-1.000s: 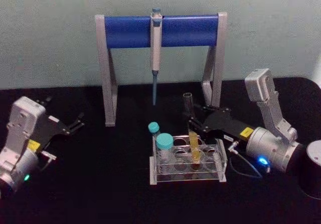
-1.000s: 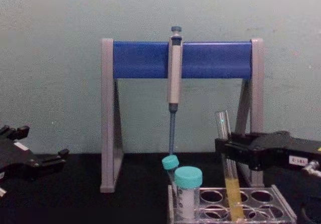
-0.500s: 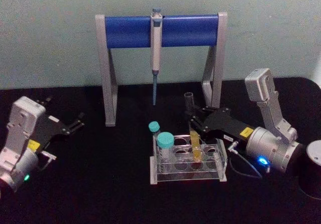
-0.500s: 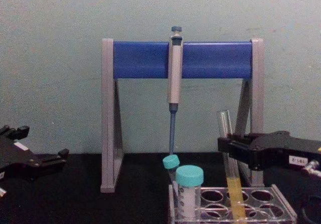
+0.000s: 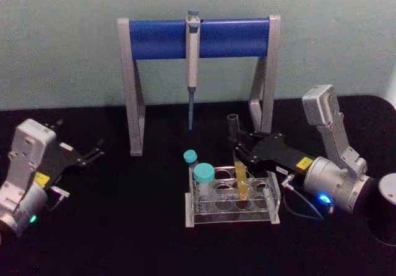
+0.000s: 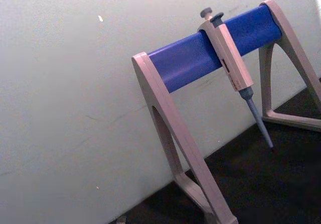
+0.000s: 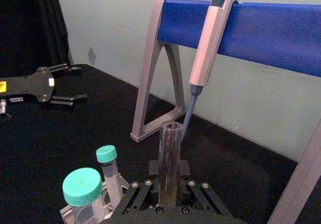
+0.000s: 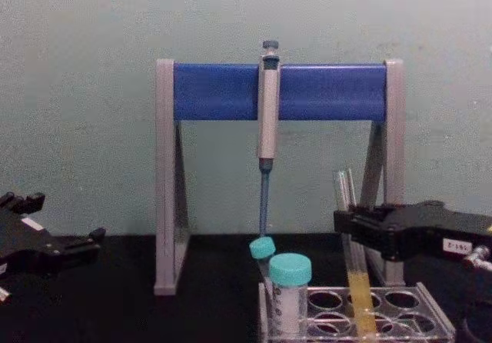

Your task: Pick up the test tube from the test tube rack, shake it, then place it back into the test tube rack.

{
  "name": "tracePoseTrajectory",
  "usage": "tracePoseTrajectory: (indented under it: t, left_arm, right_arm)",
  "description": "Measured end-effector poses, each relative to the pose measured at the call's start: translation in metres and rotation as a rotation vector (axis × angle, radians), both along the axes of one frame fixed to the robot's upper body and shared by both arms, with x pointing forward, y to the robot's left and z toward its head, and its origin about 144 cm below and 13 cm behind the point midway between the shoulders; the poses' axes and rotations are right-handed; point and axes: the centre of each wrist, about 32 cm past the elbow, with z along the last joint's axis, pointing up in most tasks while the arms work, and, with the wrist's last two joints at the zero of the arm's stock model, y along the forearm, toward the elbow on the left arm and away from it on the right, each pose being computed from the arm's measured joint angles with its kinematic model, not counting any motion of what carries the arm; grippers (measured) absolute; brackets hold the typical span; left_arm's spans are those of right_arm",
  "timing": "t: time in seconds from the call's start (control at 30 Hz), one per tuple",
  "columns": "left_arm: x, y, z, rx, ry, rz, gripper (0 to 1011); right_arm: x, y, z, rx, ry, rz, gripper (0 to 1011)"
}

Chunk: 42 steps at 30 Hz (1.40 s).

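- The desk point(image 5: 124, 232) is a flat, matt black top that runs back to a pale green wall point(image 5: 62, 41) along its far edge.
- A pipette stand point(image 5: 161, 39) stands at the far edge, about midway along it. Its two grey legs have their feet on the black top, and a blue bar joins them overhead.
- The test tube rack point(image 5: 230, 207) sits flat on the desk right of centre. It is nearer than the stand, before the stand's right leg and apart from it. It is low clear plastic with rows of round holes on top.

The white label point(image 8: 457, 245) on the right gripper point(image 8: 347, 226) is too blurred to read.
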Motion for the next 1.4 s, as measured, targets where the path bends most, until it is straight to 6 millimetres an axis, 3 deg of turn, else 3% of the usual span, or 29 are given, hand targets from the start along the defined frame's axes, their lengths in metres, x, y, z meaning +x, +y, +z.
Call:
tracePoseTrajectory:
  t: [0.77,1.4]
  left_arm:
    - [0.0,0.0,0.0,0.0,0.0,0.0,1001]
    - [0.0,0.0,0.0,0.0,0.0,0.0,1001]
  right_arm:
    - [-0.014,-0.015,0.017,0.158,-0.157,-0.003,227]
    - [-0.02,-0.03,0.015,0.143,-0.252,-0.114,227]
